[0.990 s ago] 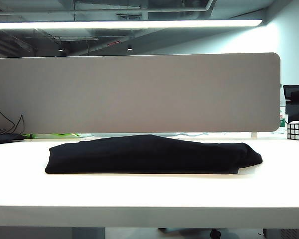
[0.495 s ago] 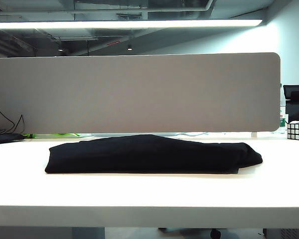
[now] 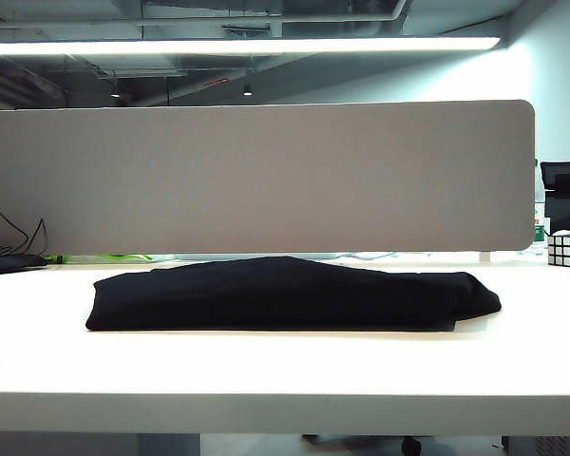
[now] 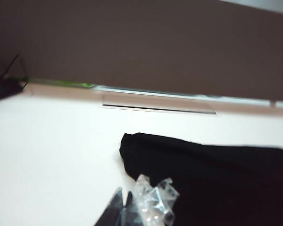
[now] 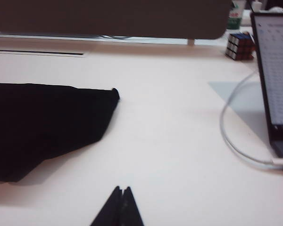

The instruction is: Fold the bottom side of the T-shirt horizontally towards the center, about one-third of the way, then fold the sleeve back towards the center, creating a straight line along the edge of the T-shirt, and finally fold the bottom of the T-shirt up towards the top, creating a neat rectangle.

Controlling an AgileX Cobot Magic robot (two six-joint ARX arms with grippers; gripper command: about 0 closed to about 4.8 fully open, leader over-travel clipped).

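Observation:
The black T-shirt (image 3: 285,294) lies folded into a long flat bundle across the middle of the white table (image 3: 285,370). Its bottom and its sleeve are hidden inside the folds. No arm shows in the exterior view. In the left wrist view my left gripper (image 4: 124,194) is shut with nothing between its fingers. It hovers above the table just off the T-shirt's (image 4: 217,179) rounded end, and crumpled clear tape (image 4: 154,201) clings to one finger. My right gripper (image 5: 122,189) is shut and empty over bare table, well clear of the T-shirt's (image 5: 42,122) other end.
A grey partition (image 3: 256,176) closes off the back of the table. At the far right stand a Rubik's cube (image 5: 239,45) and an open laptop (image 5: 276,70) with a white cable (image 5: 233,141) looping across the tabletop. Black cables (image 3: 9,249) lie at the back left.

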